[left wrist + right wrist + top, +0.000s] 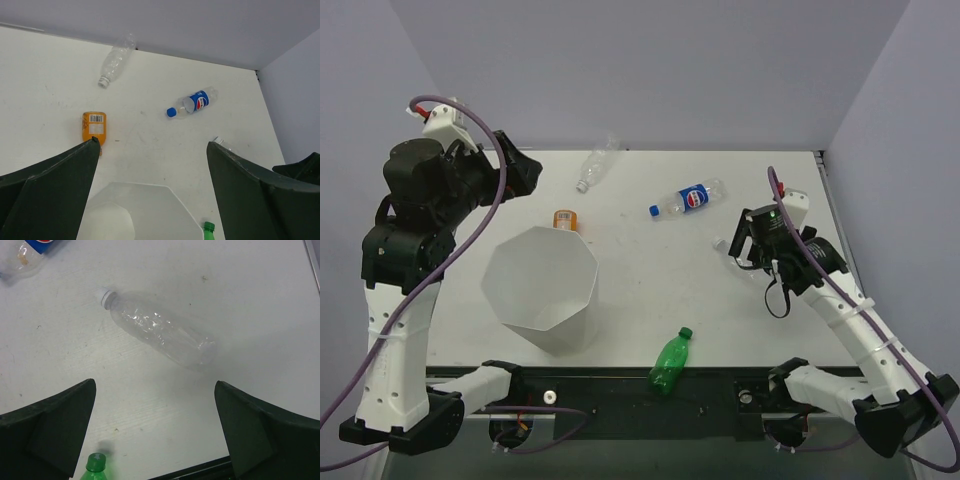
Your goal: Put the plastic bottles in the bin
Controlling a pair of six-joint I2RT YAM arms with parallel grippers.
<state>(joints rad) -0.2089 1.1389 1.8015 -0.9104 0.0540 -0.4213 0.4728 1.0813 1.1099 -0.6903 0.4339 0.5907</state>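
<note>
Top view: the bin (540, 290) stands upright on the left half of the table (650, 285), mouth open. The orange bottle (566, 219) sits just behind its far rim; I cannot tell whether the two touch. A capped clear bottle (598, 163) lies at the far edge. The blue-label bottle (688, 199) lies on its side right of centre, blue cap pointing left. The green bottle (670, 361) lies at the near edge, right of the bin, cap pointing away from the arm bases. All of these are outside the bin. The left gripper (525, 172) is raised behind the bin over the far left of the table. The left wrist view shows its fingers spread wide with nothing between them, and the orange bottle, the far clear bottle and the blue-label bottle on the table beyond. The right gripper (742, 246) hangs over the right side of the table. From above, only a small white cap shows just left of it. The right wrist view shows what the top view hides: a second clear bottle with a white cap (160, 332), lying on its side just beyond the fingertips. Those fingers are spread wide and grasp nothing. The same view catches the green cap at its bottom edge and the blue-label bottle at its top left corner.
</note>
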